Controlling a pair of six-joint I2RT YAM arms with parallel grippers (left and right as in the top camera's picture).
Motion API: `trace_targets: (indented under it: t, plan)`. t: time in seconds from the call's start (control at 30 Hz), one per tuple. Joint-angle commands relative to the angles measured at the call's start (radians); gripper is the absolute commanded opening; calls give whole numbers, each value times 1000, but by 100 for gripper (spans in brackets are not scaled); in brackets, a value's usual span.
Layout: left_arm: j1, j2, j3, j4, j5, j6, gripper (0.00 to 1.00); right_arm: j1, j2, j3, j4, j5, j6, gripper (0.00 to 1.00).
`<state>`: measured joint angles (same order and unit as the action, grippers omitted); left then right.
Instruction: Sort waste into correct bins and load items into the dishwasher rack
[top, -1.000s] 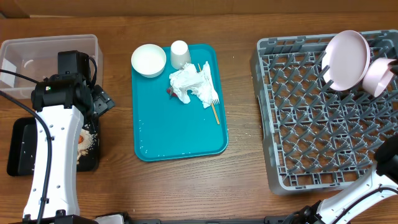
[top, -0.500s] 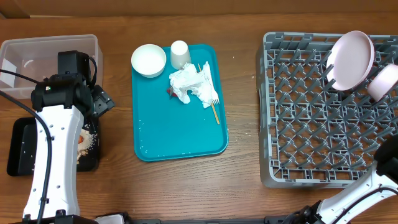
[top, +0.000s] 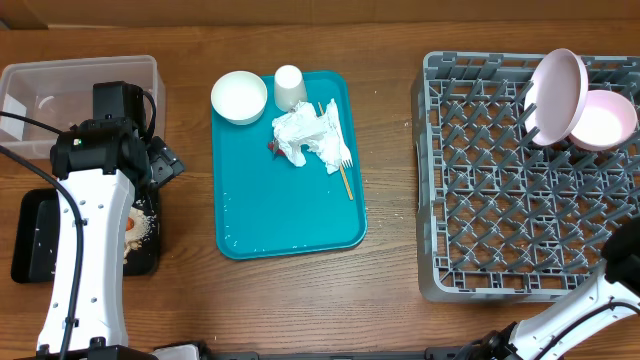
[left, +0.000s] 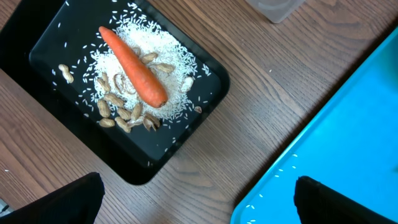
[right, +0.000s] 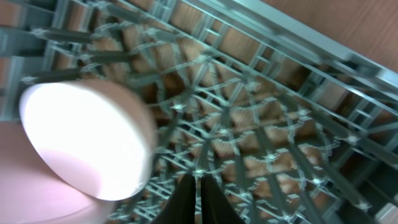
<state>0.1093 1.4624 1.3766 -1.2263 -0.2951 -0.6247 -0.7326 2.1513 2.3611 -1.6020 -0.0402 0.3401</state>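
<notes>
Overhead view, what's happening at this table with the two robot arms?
A cleanup sort is midway. The left gripper hangs open near the black tray, which holds a carrot. The right gripper is shut over the grey rack, beside a bowl and plate. A napkin and cup wait on the teal tray.

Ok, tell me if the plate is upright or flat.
Upright but leaning: the plate stands on edge in the dishwasher rack.

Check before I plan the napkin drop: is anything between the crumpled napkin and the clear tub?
The white bowl, at the teal tray's top-left corner, lies roughly between napkin and clear tub. Lifting should clear it.
</notes>
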Motion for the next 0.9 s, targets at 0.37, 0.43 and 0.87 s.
trace_targets:
  t: [0.37, 0.43, 0.87]
  plan:
    - [2, -3, 11, 2, 1, 12, 100, 57, -64, 27, 84, -110, -60, 10]
    - [2, -3, 11, 2, 1, 12, 100, 71, -54, 25, 87, -84, -60, 10]
    - [2, -3, 11, 2, 1, 12, 100, 85, 10, -120, 151, 47, -21, 7]
